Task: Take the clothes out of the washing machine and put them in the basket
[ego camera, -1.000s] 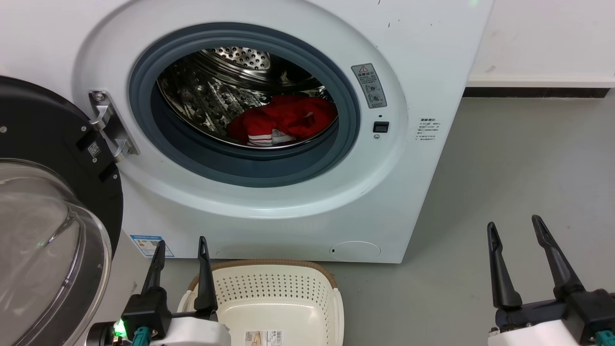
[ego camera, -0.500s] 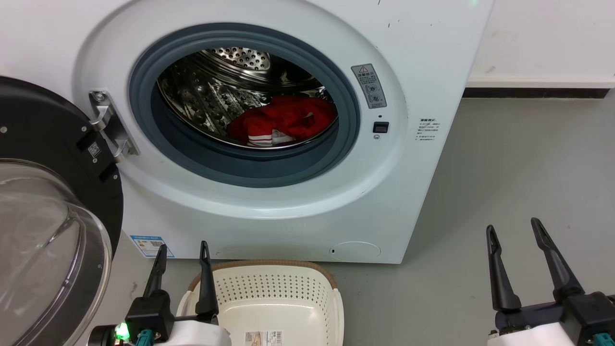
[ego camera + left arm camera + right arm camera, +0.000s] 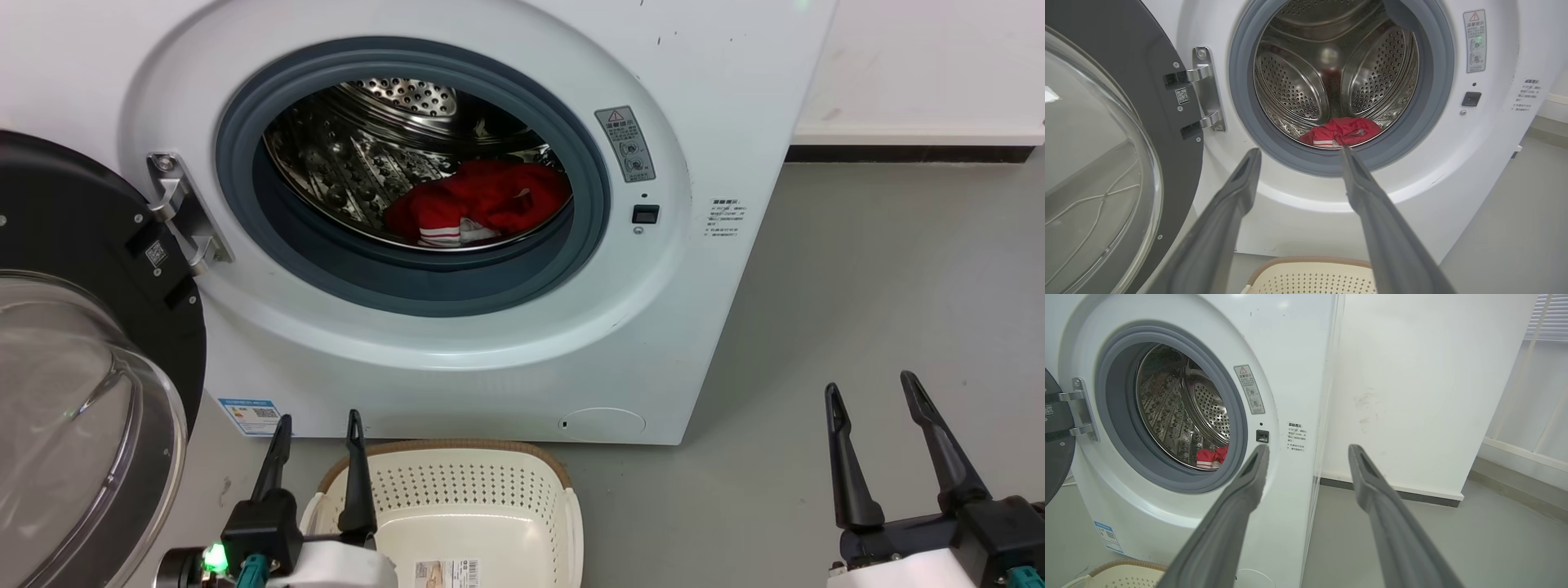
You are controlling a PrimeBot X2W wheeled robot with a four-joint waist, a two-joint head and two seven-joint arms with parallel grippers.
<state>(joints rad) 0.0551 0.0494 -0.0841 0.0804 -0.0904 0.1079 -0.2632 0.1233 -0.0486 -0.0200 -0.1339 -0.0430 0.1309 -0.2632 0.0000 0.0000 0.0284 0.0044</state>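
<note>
**Left gripper (image 3: 318,416): spread, empty, waiting below the drum mouth**

Item 1, arms. I am reading the left gripper as wide apart with nothing between its fingers. It is hovering low on my left with its tips pointing up toward the washer (image 3: 718,98), and in the head view one finger is overlapping the left edge of the basket (image 3: 457,447). In its wrist view the two fingers are framing the lower arc of the grey ring (image 3: 408,286), aiming almost straight at the load. The right gripper (image 3: 869,382) is likewise gaping and empty. It is hanging above the floor (image 3: 857,269), well apart from the machine and pointing past its right side.

Item 2, load. The clothes (image 3: 478,200) are lying in a red heap at the bottom of the drum (image 3: 343,163), toward its right, with the striped trim facing out. I cannot tell where one garment ends and the other begins. The basket is sitting just in front of the washer's base, with nothing in the part I am seeing.

Item 3, step in hand, as I am judging it: reaching in with the left arm.
- I am planning to raise the tips above the ring's lower lip before going forward, so the rubber is not snagging.
- I am steering clear of the door (image 3: 73,229), which is standing open at the left.
- I am coming down on the top of the heap.
- I am pinching a thick fold rather than the trim.
- I am stopping short of the steel.
</note>
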